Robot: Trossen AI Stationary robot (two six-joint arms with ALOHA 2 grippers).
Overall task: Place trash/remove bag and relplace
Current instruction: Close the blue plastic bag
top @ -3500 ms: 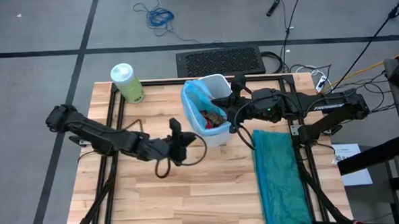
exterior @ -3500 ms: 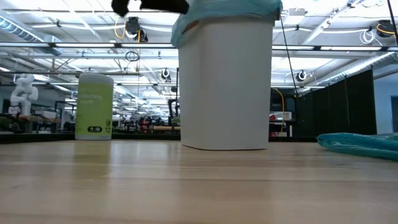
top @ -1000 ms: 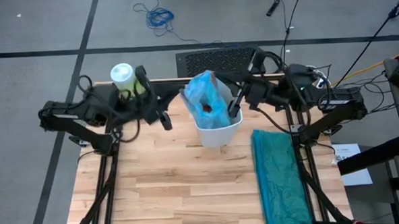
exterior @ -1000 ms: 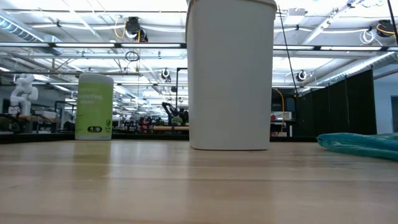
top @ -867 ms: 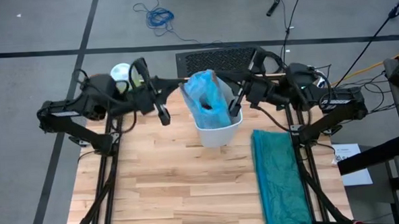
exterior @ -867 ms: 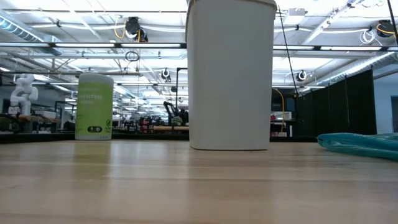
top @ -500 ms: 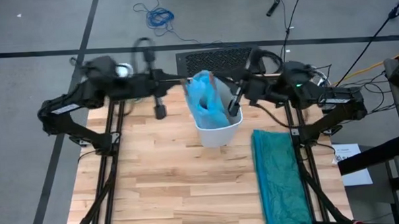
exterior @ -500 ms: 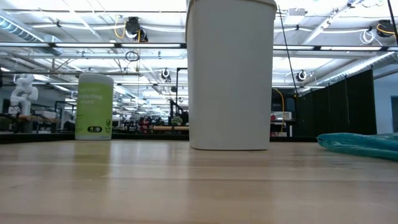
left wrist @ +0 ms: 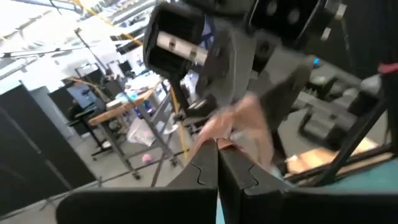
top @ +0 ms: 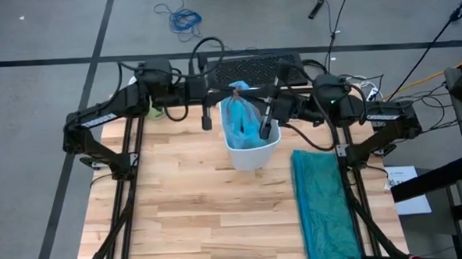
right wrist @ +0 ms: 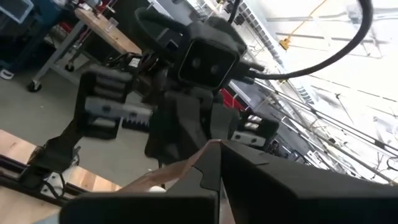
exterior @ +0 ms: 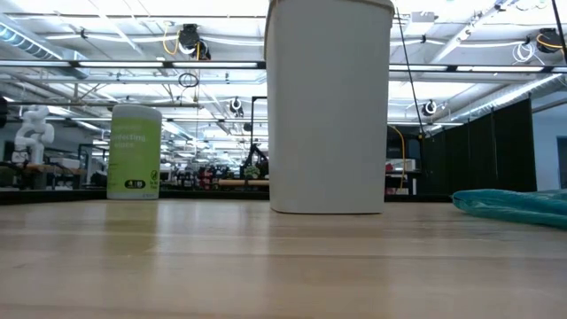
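At the far left of the table (top: 180, 225), we find the green bottle (exterior: 134, 151) standing upright on the wood, largely hidden beneath the left arm in the high view. The left gripper (top: 206, 121) hangs over the back part of the table, just beside the white wastebasket (top: 251, 152) on its left; its fingers (left wrist: 205, 177) are pressed fully together. The left wrist view shows a brownish, blurred edge at the fingertips, but we cannot tell whether anything is gripped.

At centre, the wastebasket stands upright. The bag (top: 242, 117), light blue and crinkled, is gathered upward out of the wastebasket's mouth, its top bunched between the two grippers. We cannot see the trash at this moment.

The right gripper (top: 266, 126) is at the bag's right side over the wastebasket rim, fingers (right wrist: 214, 165) fully closed. Whether it pinches the bag we cannot confirm.

At the right, the teal-green plastic bag (top: 321, 200) lies flat along the table edge, well apart from the wastebasket.
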